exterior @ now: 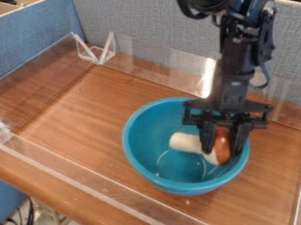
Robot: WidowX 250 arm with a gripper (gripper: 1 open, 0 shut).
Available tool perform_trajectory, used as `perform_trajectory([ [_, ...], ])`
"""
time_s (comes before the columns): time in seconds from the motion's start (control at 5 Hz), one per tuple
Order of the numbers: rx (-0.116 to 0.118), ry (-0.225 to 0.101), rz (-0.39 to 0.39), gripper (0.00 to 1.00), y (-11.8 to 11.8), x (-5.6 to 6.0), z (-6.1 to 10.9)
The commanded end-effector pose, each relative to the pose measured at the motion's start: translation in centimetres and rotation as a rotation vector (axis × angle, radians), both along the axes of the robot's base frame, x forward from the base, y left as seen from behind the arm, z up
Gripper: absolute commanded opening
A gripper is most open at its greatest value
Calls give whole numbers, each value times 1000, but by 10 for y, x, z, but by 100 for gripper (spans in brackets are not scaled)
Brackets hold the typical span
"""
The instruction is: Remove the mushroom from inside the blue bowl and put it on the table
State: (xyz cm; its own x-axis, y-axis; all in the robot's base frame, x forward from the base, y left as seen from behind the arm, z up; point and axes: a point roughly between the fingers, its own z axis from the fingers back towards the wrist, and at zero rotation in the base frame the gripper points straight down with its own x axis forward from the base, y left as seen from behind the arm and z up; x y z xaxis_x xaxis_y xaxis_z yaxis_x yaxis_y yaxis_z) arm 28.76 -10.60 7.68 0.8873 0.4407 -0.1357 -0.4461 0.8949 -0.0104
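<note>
The blue bowl (pixel 143 132) stands on the wooden table (pixel 77 105), right of the middle. The mushroom (pixel 219 148) lies on its side inside the bowl by the right wall, its cream stem pointing left and its reddish cap to the right. My gripper (pixel 223 146) reaches straight down into the bowl, and its dark fingers (pixel 209 139) are shut on the mushroom's cap. The fingertips are low inside the bowl, below the rim.
Low clear acrylic walls (pixel 70 180) border the table at the front, left and back. A clear triangular stand (pixel 97 48) sits at the back left corner. A blue fabric panel (pixel 35 39) rises behind the left side.
</note>
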Motion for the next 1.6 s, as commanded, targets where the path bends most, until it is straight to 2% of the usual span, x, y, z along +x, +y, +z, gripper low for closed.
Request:
perform_trajectory([
  [0.0,-18,-72,5,0,11,12,31],
  [0.6,-24,-84,-164,0,-24,15,27],
  [1.0,-20,-74,-252,0,-20,7,24],
  [1.2,-20,-96,-210,0,-7,14,43],
  [1.4,-24,-119,-256,0,-11,18,60],
])
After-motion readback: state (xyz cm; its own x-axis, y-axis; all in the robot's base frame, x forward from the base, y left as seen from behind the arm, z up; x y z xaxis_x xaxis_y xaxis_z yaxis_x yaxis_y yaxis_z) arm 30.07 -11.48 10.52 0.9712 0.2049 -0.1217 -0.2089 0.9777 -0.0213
